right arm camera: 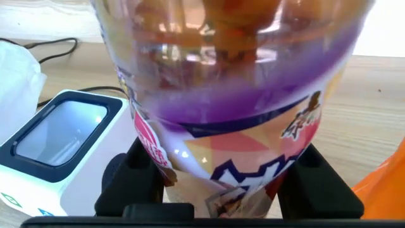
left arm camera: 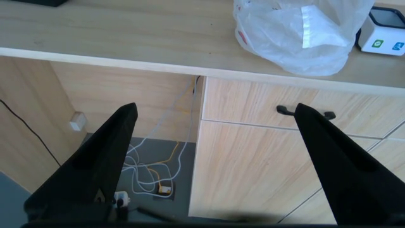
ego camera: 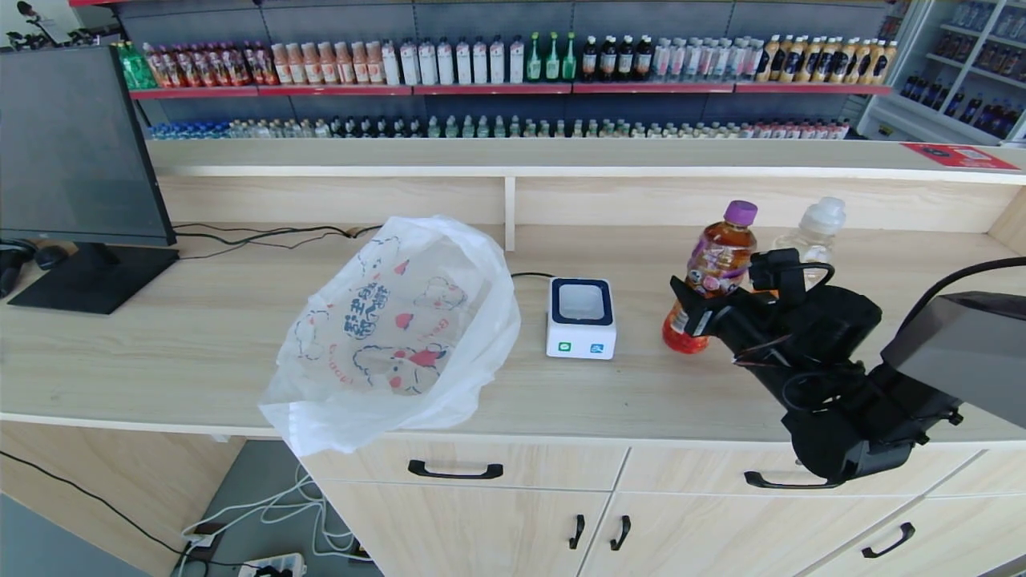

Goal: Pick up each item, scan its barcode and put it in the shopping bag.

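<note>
While the left hand [left arm camera: 215, 111] hangs low in front of the cupboard doors [left arm camera: 253, 171] with its fingers wide apart, the right hand [ego camera: 696, 309] is clamped round the purple-capped tea bottle [ego camera: 719, 260] over the bench [ego camera: 160, 344], just right of the white scanner [ego camera: 581, 317]. Can't tell if the bottle's base is touching down tbh. The shopping bag [ego camera: 401, 328] slumps over the front edge left of the scanner, and a clear bottle [ego camera: 816, 232] stands just right of the tea one.

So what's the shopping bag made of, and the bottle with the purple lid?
The shopping bag looks like thin, soft plastic: milky see-through, crinkled and shiny. The bottle is clear and glossy, the brown drink showing through: probably plastic, though glass can't be ruled out.
</note>
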### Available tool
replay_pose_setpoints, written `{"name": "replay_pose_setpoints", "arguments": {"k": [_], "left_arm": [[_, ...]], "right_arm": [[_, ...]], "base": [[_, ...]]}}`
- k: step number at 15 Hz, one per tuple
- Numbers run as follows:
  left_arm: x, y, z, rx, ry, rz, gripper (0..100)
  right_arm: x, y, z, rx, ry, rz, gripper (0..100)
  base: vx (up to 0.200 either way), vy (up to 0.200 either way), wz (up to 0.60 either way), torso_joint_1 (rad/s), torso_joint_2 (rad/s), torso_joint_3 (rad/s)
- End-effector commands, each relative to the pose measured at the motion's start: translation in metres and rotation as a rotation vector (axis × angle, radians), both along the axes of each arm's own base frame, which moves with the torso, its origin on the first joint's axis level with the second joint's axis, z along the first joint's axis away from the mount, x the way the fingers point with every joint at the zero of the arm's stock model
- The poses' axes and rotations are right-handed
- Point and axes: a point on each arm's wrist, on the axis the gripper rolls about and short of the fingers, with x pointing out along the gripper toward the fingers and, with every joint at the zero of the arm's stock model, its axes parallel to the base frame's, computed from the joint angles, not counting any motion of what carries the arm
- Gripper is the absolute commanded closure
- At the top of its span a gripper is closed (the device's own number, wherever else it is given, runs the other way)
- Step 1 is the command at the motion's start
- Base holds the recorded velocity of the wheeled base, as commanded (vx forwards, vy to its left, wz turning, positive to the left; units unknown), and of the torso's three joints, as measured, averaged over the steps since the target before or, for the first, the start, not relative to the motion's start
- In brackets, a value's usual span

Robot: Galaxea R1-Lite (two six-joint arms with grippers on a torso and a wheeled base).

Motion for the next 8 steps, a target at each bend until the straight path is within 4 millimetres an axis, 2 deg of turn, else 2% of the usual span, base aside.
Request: {"name": "replay_pose_setpoints", "arguments": {"k": [1, 4, 8], "left_arm": [[0.000, 0.000, 0.000, 0.000, 0.000, 0.000, 0], [0.000, 0.000, 0.000, 0.000, 0.000, 0.000, 0], [0.000, 0.000, 0.000, 0.000, 0.000, 0.000, 0]], "right_arm": [[-0.007, 0.001, 0.014, 0.006, -0.031, 0.006, 100], [-0.019, 0.004, 0.022, 0.007, -0.034, 0.021, 100], [-0.053, 0.039, 0.029, 0.001, -0.016, 0.140, 100]], "base": [[0.000, 0.000, 0.00, 0.000, 0.00, 0.000], [0.000, 0.000, 0.00, 0.000, 0.00, 0.000], [0.000, 0.000, 0.00, 0.000, 0.00, 0.000]]}}
